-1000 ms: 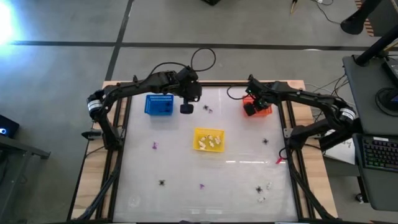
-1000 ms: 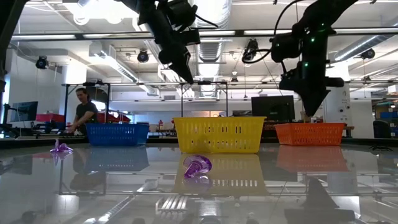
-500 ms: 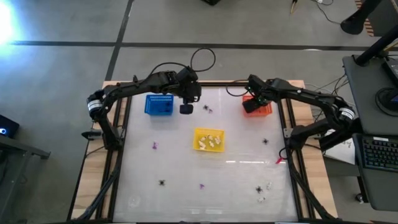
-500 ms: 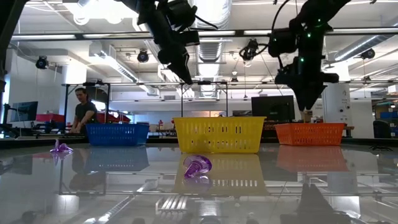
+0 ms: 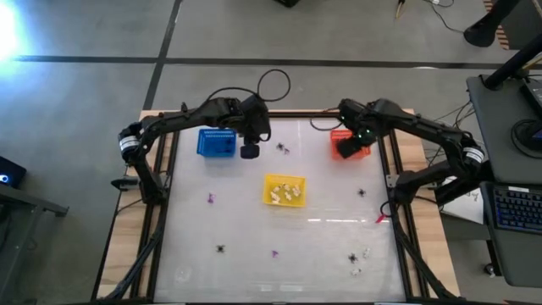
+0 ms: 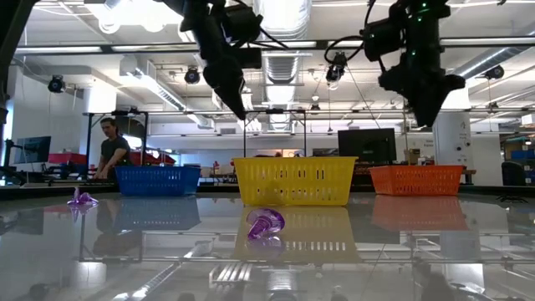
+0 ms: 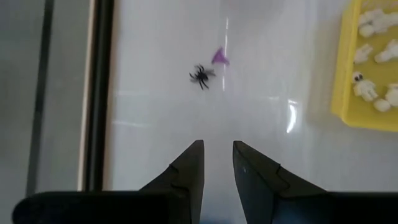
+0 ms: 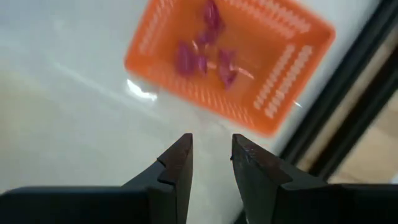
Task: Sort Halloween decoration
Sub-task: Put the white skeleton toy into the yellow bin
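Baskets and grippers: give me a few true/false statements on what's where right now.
1. The yellow basket holds white trinkets. True.
2. The orange basket holds purple trinkets. True.
3. The left gripper grips a black spider. False: its fingers stand apart with nothing between them; the spider lies on the table beside a purple trinket.
4. The right gripper is inside the orange basket. False: it is above the basket, open and empty.
5. The blue basket sits between the yellow and orange ones. False: yellow is in the middle in the low view.
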Action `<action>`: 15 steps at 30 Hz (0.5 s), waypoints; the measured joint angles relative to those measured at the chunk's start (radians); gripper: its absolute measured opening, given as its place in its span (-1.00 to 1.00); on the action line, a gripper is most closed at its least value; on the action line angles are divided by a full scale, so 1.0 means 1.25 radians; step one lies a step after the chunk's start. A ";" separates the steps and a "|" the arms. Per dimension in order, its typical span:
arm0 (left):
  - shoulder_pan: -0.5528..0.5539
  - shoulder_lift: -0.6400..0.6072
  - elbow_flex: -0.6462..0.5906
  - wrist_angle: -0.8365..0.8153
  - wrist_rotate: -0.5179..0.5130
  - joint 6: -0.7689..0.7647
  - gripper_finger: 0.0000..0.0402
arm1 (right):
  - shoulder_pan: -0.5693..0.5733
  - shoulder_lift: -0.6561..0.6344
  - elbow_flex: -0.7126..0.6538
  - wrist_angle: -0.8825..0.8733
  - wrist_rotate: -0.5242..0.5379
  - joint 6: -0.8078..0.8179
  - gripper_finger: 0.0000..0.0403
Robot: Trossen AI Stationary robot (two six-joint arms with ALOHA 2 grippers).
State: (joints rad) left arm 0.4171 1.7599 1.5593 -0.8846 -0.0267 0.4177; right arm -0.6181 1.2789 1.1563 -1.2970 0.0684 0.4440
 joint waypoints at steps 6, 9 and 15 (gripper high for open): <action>-0.002 -0.008 0.000 -0.075 0.001 -0.019 -0.66 | 0.052 -0.008 -0.002 -0.046 -0.019 0.002 -0.47; -0.002 -0.010 0.000 -0.122 0.002 -0.041 -0.66 | 0.079 -0.011 -0.002 -0.039 -0.019 0.021 -0.49; -0.005 -0.017 -0.001 -0.295 0.037 -0.084 -0.66 | 0.136 -0.012 -0.002 -0.042 -0.019 0.035 -0.50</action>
State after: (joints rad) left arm 0.4105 1.7391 1.5580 -1.2534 0.0195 0.3122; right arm -0.4487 1.2640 1.1538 -1.3491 0.0444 0.4875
